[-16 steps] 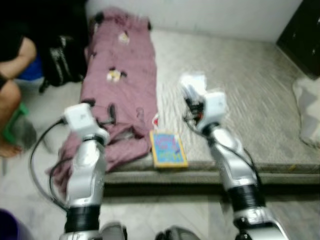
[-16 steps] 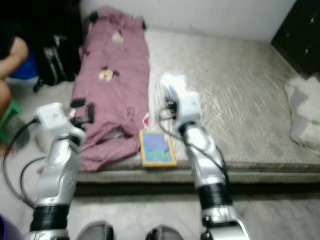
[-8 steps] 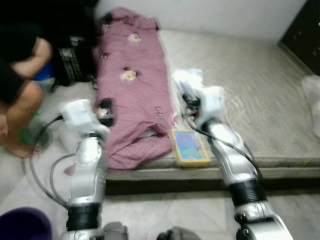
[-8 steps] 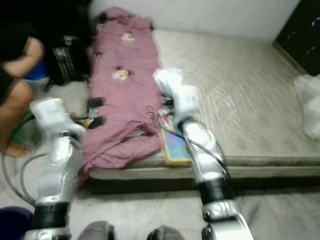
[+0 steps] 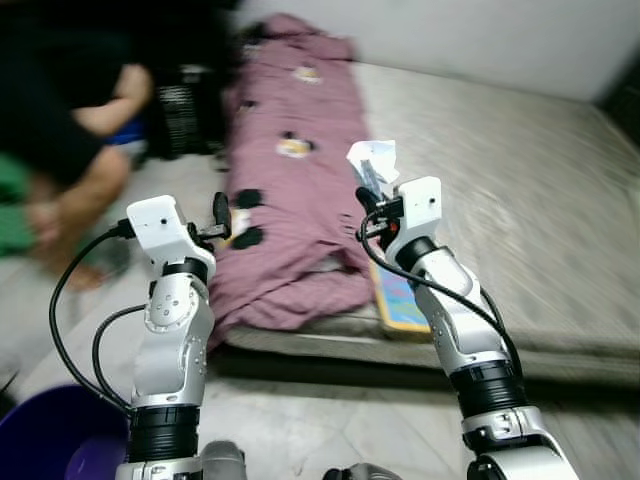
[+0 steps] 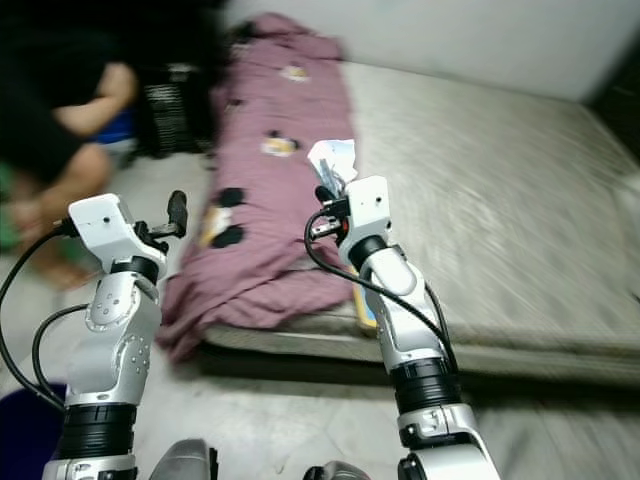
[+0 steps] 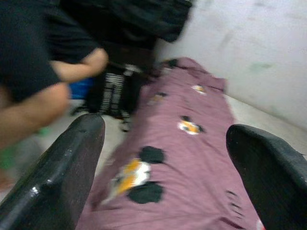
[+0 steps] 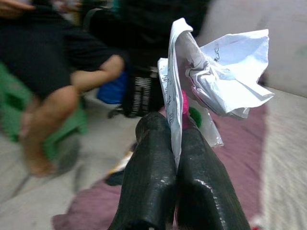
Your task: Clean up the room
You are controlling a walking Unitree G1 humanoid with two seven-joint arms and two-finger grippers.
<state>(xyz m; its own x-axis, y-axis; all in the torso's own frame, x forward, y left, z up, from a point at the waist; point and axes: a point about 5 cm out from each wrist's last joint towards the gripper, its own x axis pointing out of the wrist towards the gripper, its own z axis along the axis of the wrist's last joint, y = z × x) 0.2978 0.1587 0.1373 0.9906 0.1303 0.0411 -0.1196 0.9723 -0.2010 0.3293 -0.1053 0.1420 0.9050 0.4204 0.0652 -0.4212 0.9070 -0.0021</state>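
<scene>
My right gripper (image 5: 366,196) is shut on a crumpled white paper (image 5: 372,160), held up above the near edge of the mattress (image 5: 520,200). In the right wrist view the paper (image 8: 211,72) sticks out from between the two closed fingers (image 8: 153,158), with a bit of pink and clear wrapper behind it. My left gripper (image 5: 222,210) is open and holds nothing; it hangs in the air off the mattress's left side, with its fingers (image 7: 72,158) wide apart. A pink patterned garment (image 5: 300,180) lies along the mattress's left part.
A colourful book (image 5: 405,300) lies at the mattress's near edge, partly behind my right arm. A purple bin (image 5: 50,440) stands on the floor at lower left. A person (image 5: 70,150) sits at the left beside a black bag (image 5: 185,110).
The camera has swung to the left, so the scene has shifted right and more of the purple bin has come into view. Both arms have swung left too, and the right gripper still holds the paper.
</scene>
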